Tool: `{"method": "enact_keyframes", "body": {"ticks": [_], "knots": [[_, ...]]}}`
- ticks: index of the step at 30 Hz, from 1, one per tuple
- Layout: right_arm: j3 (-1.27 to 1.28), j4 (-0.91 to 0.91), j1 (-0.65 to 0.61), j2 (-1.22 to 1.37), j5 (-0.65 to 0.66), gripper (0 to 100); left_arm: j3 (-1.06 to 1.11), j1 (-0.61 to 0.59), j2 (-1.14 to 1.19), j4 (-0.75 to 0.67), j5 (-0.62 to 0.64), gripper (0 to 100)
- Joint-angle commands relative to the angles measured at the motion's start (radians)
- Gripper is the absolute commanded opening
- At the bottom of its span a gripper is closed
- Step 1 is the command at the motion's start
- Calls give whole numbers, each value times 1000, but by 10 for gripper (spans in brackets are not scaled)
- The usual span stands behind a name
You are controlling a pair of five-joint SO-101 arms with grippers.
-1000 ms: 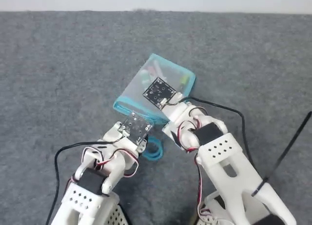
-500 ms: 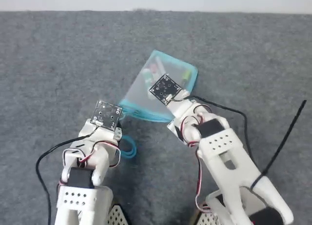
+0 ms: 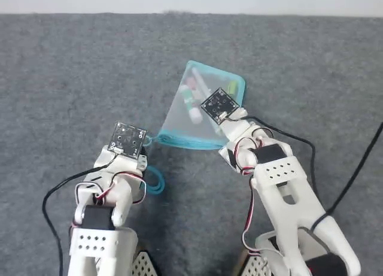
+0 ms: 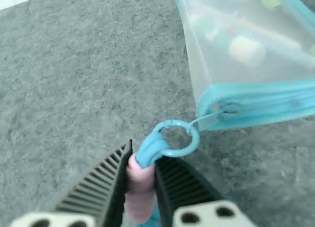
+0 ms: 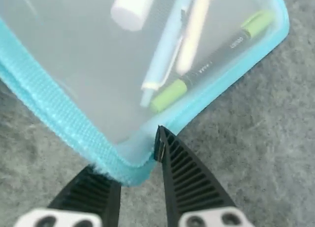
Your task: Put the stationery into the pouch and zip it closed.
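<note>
Left fingers (image 4: 109, 180) closed on the zip loop (image 4: 172, 138), right fingers (image 5: 184, 170) pinching a corner of the pouch (image 3: 179, 125), which lies on the bench (image 3: 72, 78) with stationery (image 3: 192, 105) inside; slider (image 4: 229, 109) looks near its end stop, so pull in line with the zip and hold that corner firm.

1. The high view looks down from a fixed spot above the grey table (image 3: 72, 78). Both arms enter from its near edge.
2. The left wrist view sits close behind the left gripper (image 4: 142, 155), low over the table. It faces along the fingers to the zip pull (image 4: 170, 138) and the pouch (image 4: 246, 54).
3. The right wrist view sits closer still, behind the right gripper (image 5: 130, 153), facing a pouch corner.
4. All three views share the pouch.
</note>
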Motion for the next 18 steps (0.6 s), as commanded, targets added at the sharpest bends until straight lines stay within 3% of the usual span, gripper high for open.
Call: {"method": "enact_keyframes", "body": {"ticks": [1,8,18], "knots": [[31,-1,137,-15,14,6,-28,-87,-18,-40,26,10],[143,-1,219,-182,17,6,-21,-89,-17,-40,26,10],[229,180,219,-410,14,6,67,192,-18,-40,26,12]]}}
